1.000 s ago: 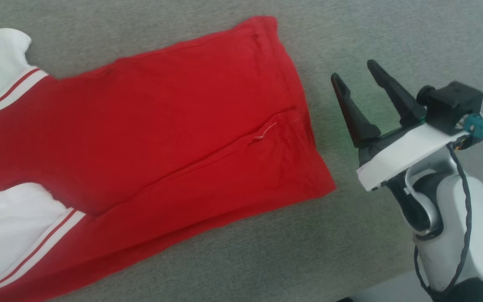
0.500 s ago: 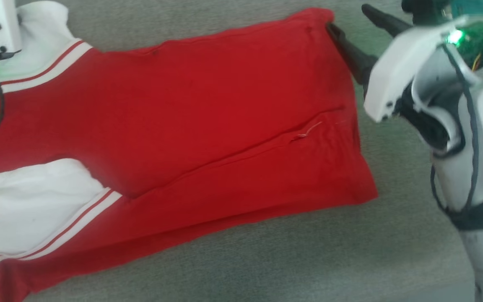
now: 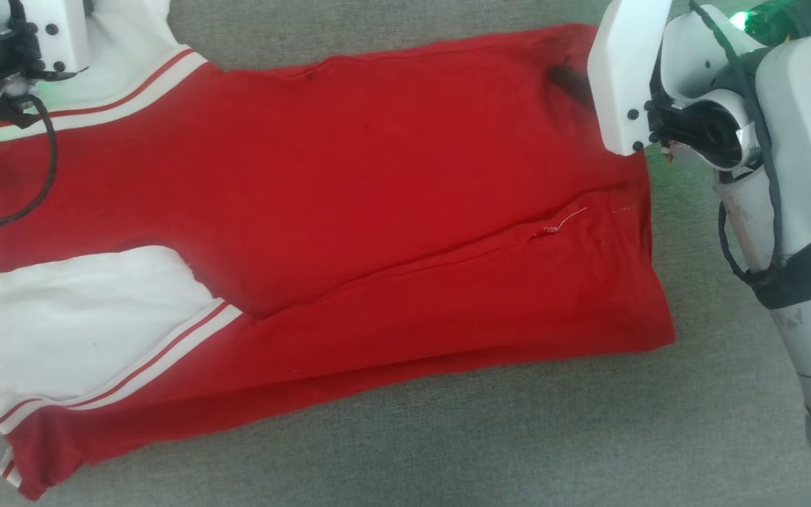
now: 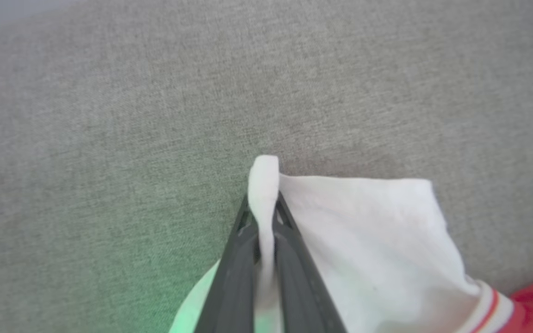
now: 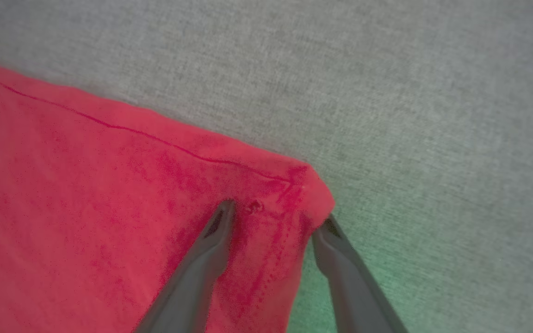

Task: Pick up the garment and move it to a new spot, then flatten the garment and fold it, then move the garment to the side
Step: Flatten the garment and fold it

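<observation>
Right jaws, earlier clear, now straddle the garment's corner.

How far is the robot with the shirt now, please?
Done: the garment lies spread out on the grey surface, with one long crease. In hand: left claw shut on a white sleeve, right claw open astride a red hem corner. Left: closing that grip, folding, moving it aside.

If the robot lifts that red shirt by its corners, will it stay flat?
Probably not: the garment looks thin and creased, so it should sag. The sleeve crumples limply in the left gripper, suggesting floppy, light cloth.
</observation>
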You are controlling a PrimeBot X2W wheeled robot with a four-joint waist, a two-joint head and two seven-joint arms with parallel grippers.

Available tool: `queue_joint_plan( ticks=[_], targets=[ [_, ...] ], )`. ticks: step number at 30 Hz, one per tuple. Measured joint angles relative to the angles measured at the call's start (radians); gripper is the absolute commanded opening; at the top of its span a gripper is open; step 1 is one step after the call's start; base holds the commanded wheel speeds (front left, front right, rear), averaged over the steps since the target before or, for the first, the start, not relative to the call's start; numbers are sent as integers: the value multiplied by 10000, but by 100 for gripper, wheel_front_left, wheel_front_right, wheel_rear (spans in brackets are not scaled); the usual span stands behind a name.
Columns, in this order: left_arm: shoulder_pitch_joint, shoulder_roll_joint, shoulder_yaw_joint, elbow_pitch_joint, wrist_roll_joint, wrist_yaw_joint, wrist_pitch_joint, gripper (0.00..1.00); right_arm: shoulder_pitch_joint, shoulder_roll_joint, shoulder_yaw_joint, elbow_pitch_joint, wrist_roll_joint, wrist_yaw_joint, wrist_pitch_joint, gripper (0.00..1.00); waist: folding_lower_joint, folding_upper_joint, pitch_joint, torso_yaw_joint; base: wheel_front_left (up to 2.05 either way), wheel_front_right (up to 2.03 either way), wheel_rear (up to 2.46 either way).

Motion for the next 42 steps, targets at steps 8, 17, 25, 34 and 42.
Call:
queue_joint_plan(
  ticks=[8, 17, 25, 34, 42],
  targets=[
    [-94, -307, -123, 366, -4, -240, -182, 0, 2, -378, 104, -67, 36, 10, -127, 0, 0, 0, -352, 352, 0, 0, 0],
    [-76, -113, -337, -514, -31, -314, 424, 0, 644, -1279, 23, -1237, 437, 8, -422, 0, 0, 0, -988, 861, 0, 0, 0],
    [1047, 775, -485, -3239, -40, 485, 1197, 0, 1900, -2094, -660, -2938, 740, 8, -157, 0, 0, 0, -1612, 1476, 0, 0, 0],
    [3463, 2376, -451, -7440, -249, 2207, 1877, 0, 3979, -2382, -1770, -5047, 738, 6, 857, 0, 0, 0, -2084, 1943, 0, 0, 0],
    [5849, 3101, -581, -9285, -660, 3212, 1634, 0, 6007, -1990, -2650, -5994, 537, 6, 1565, 0, 0, 0, -2187, 1977, 0, 0, 0]
  ],
)
